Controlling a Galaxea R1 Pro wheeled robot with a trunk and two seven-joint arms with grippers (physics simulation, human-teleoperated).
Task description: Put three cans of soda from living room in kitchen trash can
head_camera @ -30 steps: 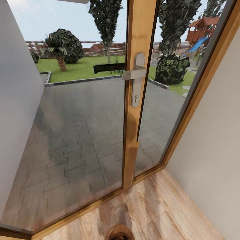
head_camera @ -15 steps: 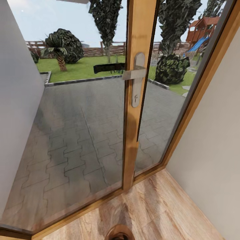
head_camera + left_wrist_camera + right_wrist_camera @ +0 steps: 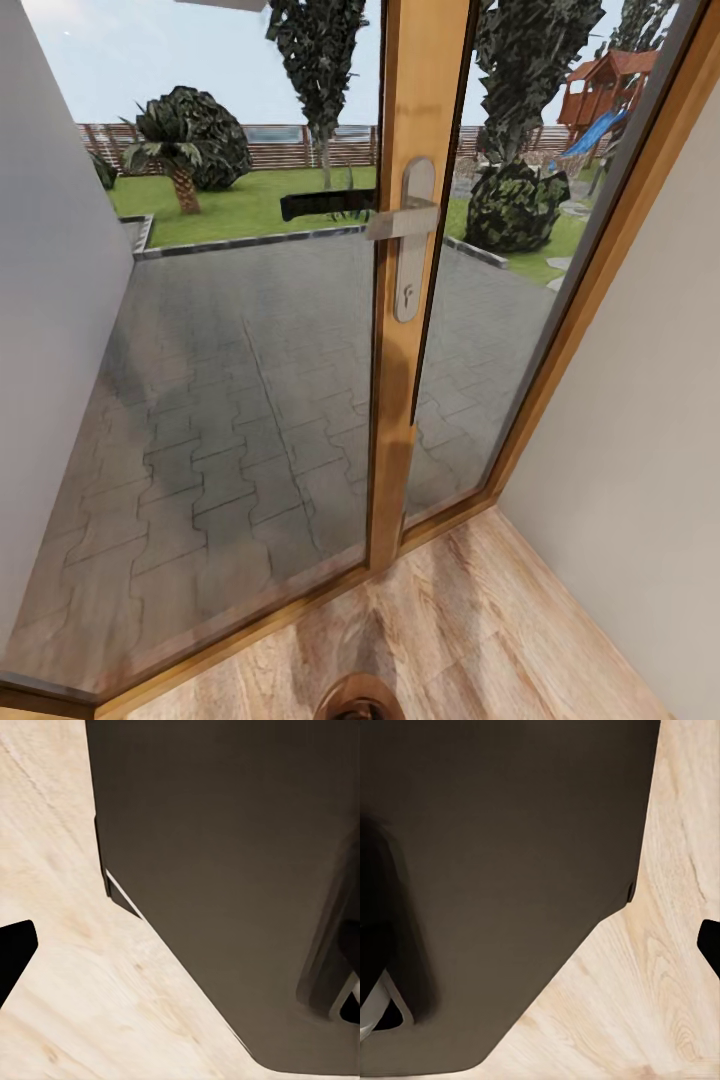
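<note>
No can of soda is in view. I face the living room's wood-framed glass doors (image 3: 415, 300) from close up, with a metal handle (image 3: 412, 225) on the middle post. A round brown rim (image 3: 358, 700) pokes in at the head view's lower edge; too little of it shows to tell whether it is the tash can. Both wrist views look down on the robot's dark body (image 3: 225, 870) (image 3: 502, 870) over light wood floor. Two black fingertips show at the picture's edges in the left wrist view, and another two black fingertips (image 3: 710, 943) in the right wrist view.
A grey wall (image 3: 50, 330) stands close on the left and a pale wall (image 3: 650, 450) on the right, forming a narrow corner. Light wood floor (image 3: 480, 630) lies before the doors. Beyond the glass are a paved patio, lawn, bushes and a playset.
</note>
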